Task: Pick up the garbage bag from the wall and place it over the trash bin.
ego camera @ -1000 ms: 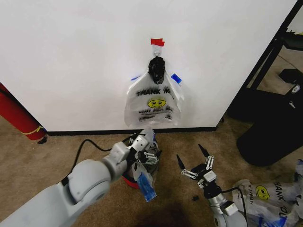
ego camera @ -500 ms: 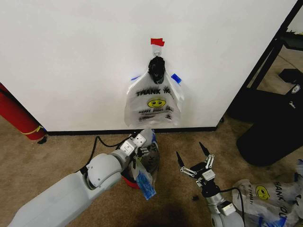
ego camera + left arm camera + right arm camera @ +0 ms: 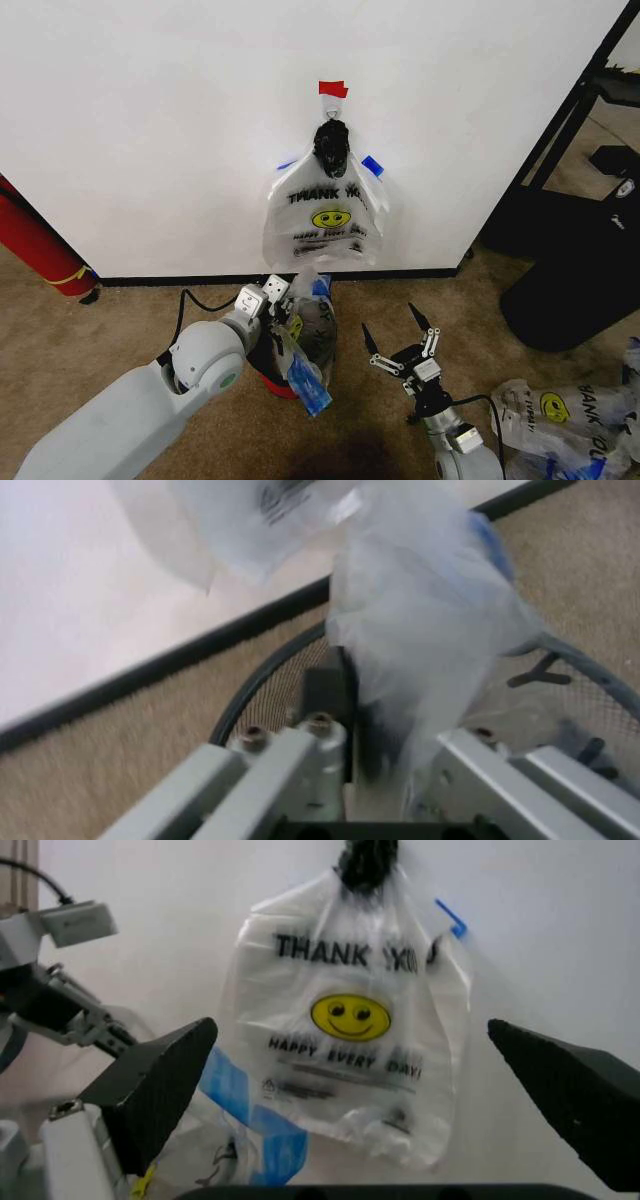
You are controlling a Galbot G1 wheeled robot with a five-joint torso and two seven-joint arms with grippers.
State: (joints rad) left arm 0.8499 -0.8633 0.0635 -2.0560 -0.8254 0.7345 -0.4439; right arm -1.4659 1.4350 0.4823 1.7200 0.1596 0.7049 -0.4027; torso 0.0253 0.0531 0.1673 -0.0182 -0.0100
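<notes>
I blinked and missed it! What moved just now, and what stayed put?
The left hand slid leftward along the bin rim, toward the wall, pinching the bag draped there. The right hand drifted left and stayed open. The hanging bag stayed put.
</notes>
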